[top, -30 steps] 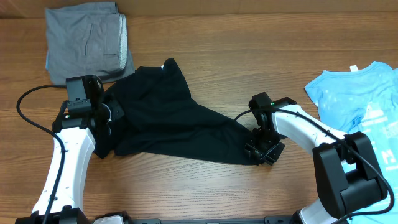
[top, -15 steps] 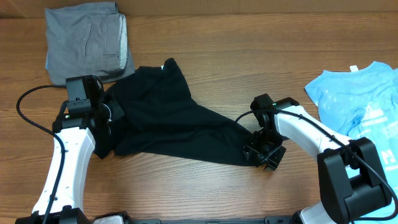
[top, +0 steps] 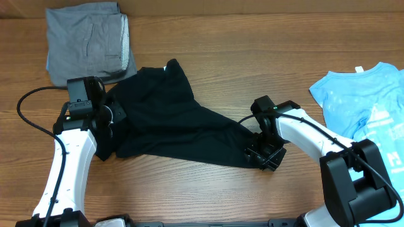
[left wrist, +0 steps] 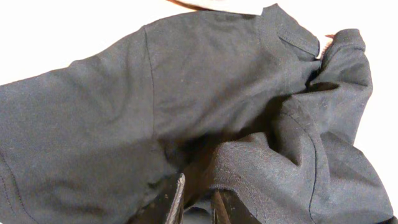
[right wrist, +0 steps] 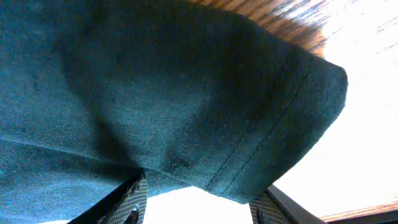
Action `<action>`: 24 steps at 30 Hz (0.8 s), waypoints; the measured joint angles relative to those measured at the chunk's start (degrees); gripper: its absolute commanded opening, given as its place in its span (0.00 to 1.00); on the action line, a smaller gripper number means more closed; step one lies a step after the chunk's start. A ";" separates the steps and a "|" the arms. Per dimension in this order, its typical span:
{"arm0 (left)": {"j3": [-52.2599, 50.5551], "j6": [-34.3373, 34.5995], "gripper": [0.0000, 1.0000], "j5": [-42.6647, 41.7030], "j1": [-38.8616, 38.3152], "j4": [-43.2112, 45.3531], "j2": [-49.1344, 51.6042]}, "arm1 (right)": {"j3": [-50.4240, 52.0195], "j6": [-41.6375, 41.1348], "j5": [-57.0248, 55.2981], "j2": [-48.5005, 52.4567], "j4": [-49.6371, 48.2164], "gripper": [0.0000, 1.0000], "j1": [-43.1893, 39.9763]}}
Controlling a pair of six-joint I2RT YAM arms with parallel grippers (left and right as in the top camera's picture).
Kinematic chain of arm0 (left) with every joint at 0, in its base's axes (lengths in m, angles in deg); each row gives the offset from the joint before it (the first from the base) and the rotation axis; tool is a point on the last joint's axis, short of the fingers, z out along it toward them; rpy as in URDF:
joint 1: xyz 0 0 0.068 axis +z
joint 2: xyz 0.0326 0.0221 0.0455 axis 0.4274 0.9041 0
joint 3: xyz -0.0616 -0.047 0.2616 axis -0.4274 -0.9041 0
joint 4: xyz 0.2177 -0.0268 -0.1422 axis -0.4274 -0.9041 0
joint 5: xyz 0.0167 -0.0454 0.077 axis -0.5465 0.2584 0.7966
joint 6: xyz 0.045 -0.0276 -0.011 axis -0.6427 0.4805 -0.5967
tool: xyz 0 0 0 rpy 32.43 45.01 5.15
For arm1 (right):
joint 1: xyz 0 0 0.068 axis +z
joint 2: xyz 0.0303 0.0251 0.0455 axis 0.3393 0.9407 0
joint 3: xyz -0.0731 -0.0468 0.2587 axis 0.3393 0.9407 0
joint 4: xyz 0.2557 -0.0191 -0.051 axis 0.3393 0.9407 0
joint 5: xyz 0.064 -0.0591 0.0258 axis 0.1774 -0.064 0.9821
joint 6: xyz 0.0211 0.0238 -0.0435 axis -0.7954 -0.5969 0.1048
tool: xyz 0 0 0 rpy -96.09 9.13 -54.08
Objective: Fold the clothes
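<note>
On the wooden table [top: 252,38] we see the black shirt [top: 170,120] lying crumpled at centre; the left gripper [left wrist: 198,198], arm stretched forward, hovers above its left part; the right gripper [top: 262,154], arm bent inward, straddles the right hem, jaws apart

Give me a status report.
Left gripper slightly open above black shirt. Right gripper open, straddling its hem. Shirt crumpled, unfolded. Gray folded garment near its far-left edge.
</note>
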 measured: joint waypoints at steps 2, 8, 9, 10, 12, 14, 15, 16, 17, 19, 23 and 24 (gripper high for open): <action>0.00 0.00 0.19 0.00 -0.02 0.02 0.00 | 0.00 0.02 -0.31 0.00 -0.04 0.55 0.00; 0.00 0.00 0.19 0.00 0.00 0.00 0.00 | 0.00 0.31 -1.22 0.00 -0.70 0.22 0.00; 0.00 0.00 0.19 0.00 0.00 0.00 0.00 | 0.02 0.33 -1.42 0.00 -0.79 0.15 0.00; 0.00 0.00 0.19 0.00 0.00 -0.02 0.00 | 0.02 0.42 -1.46 0.00 -0.81 0.13 0.00; 0.00 0.00 0.19 0.00 0.00 -0.09 0.00 | 0.04 0.00 -1.62 0.00 -0.98 0.13 0.00; 0.00 0.00 0.21 0.00 0.00 -0.11 0.00 | 0.04 -0.31 -1.99 0.00 -0.96 0.07 0.00; 0.00 -0.02 0.22 0.00 -0.02 -0.13 0.00 | 0.04 -0.66 -2.21 0.00 -0.94 0.04 0.00; 0.00 -0.02 0.21 0.02 0.00 -0.11 0.00 | 0.04 -1.01 -2.43 0.00 -0.94 0.04 0.00; 0.00 -0.02 0.20 0.02 -0.02 -0.09 0.00 | 0.04 -1.33 -2.60 0.00 -0.90 0.04 0.00; 0.00 0.00 0.15 0.17 -0.02 -0.07 0.00 | 0.04 -1.73 -2.93 -0.02 -0.68 0.04 -0.07; 0.00 -0.52 0.08 0.42 0.00 -0.04 0.00 | -0.46 -1.99 -3.56 -1.14 1.14 0.04 -1.11; 0.07 -0.87 0.04 0.42 0.00 -0.15 0.00 | -0.83 -2.08 -3.91 -1.55 1.64 0.04 -1.53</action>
